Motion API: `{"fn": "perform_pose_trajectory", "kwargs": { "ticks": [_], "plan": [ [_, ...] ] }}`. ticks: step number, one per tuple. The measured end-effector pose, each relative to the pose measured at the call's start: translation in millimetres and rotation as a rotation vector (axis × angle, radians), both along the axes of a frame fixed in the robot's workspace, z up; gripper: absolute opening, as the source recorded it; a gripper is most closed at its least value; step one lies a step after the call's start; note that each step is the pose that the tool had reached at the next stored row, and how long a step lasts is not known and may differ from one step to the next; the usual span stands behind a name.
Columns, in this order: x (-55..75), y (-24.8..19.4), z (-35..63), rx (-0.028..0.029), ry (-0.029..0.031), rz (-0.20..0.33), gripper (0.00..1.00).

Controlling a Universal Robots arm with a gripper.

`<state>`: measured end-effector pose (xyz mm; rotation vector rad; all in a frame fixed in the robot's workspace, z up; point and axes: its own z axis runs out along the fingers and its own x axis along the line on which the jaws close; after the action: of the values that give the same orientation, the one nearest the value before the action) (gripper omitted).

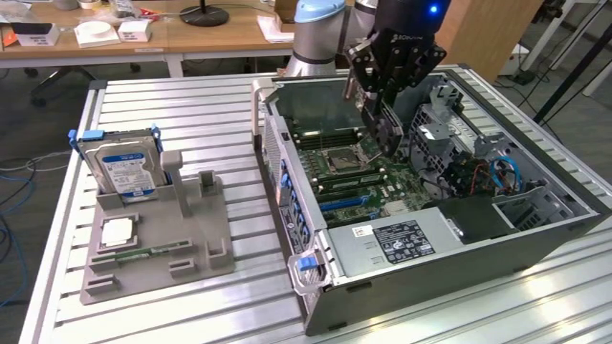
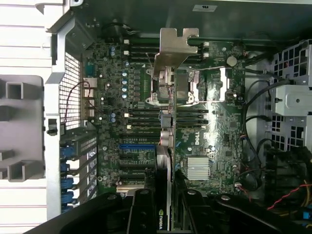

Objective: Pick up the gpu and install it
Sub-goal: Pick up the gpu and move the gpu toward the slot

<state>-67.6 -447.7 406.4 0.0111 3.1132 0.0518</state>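
My gripper [image 1: 383, 107] hangs over the open computer case [image 1: 535, 236] and is shut on the gpu [image 1: 380, 127], a thin black card held on edge above the motherboard [image 1: 363, 179]. In the wrist view the gpu [image 2: 165, 126] runs edge-on from between my black fingers [image 2: 144, 214] out to its silver end bracket [image 2: 173, 46]. The card is up in the air over the processor socket [image 2: 187, 87], apart from the blue expansion slot [image 2: 136, 146].
A grey parts stand [image 1: 158, 236] on the slatted table [image 1: 191, 107] at the exterior view's left holds a silver hard drive with a blue-white label [image 1: 120, 161], a processor [image 1: 117, 231] and a memory stick [image 1: 143, 252]. Drive cages and cables [image 1: 488, 175] crowd the case's right side.
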Motion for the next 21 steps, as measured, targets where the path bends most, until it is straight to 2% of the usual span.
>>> {"fn": "perform_pose_trajectory", "kwargs": {
  "ticks": [21],
  "plan": [
    [26.2, 0.0, 0.0, -0.0001, 0.0, 0.0, 0.26]
  ]
}}
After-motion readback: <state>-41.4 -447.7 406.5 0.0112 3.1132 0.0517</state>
